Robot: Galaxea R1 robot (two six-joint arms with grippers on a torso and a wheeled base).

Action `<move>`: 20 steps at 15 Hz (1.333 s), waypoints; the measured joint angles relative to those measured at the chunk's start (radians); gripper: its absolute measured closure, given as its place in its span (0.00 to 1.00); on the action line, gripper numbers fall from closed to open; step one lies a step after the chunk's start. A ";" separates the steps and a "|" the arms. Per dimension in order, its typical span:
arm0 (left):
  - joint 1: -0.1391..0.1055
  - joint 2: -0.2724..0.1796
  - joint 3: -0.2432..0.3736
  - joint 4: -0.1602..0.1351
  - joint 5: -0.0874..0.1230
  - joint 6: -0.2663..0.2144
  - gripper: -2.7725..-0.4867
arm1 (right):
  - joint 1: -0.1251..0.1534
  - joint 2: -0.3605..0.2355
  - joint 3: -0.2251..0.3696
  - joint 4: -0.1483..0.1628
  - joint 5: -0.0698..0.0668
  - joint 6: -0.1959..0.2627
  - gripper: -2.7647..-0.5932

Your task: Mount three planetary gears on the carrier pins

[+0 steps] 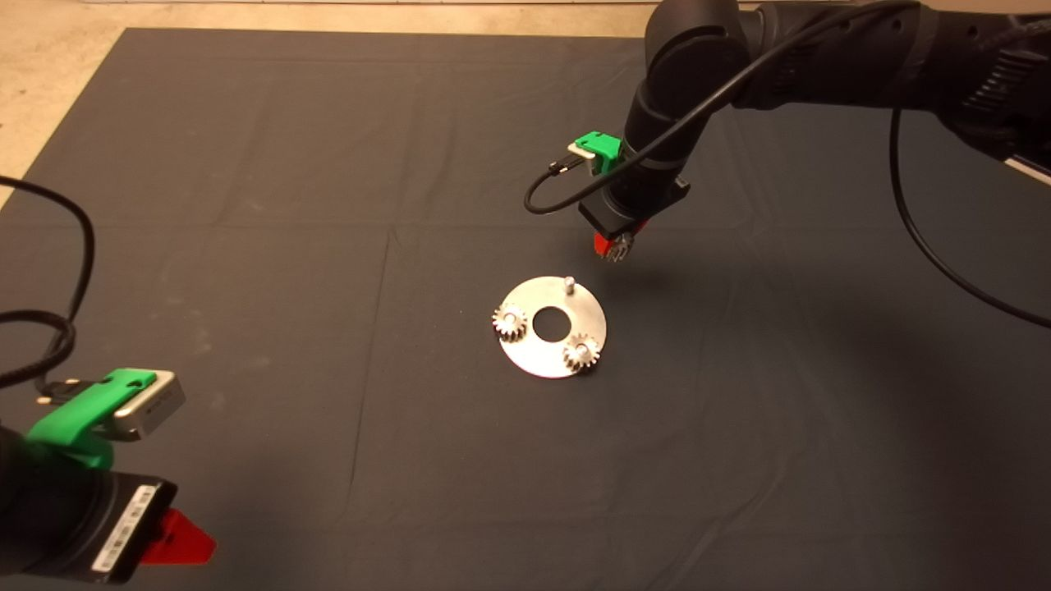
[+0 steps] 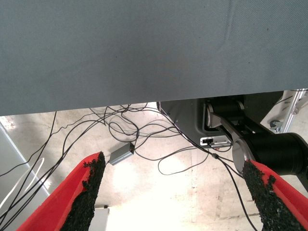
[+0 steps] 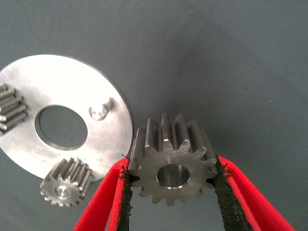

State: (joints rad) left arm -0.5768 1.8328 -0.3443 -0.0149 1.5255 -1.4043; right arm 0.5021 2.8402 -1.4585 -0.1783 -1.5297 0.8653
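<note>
Gear (image 3: 172,166) in right gripper (image 3: 172,192), no readable markings

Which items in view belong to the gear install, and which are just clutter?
In the job:
- third gear, held in the right gripper beside the disc
- disc
- two seated gears
- bare pin

Not in the job:
- left gripper, open, parked at the lower-left edge
- floor cables and small grey box beyond the mat

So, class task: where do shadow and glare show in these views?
Head view: the right arm's shadow darkens the mat beside the carrier disc, which shines pale. Right wrist view: the free pin's top glints; the gear in the right claw gleams.
</note>
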 joint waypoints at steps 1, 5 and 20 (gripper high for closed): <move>0.000 -0.003 0.000 0.000 0.000 0.000 0.32 | -0.001 0.011 -0.011 0.000 -0.001 0.000 0.78; 0.000 -0.011 0.000 -0.001 0.000 0.000 0.32 | -0.001 0.053 -0.038 0.013 0.000 0.000 0.78; 0.000 -0.016 0.000 -0.009 0.000 0.003 0.32 | -0.061 0.097 -0.059 0.038 0.001 0.000 0.78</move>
State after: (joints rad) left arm -0.5768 1.8164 -0.3443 -0.0234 1.5255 -1.4013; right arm 0.4406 2.9370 -1.5179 -0.1400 -1.5283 0.8653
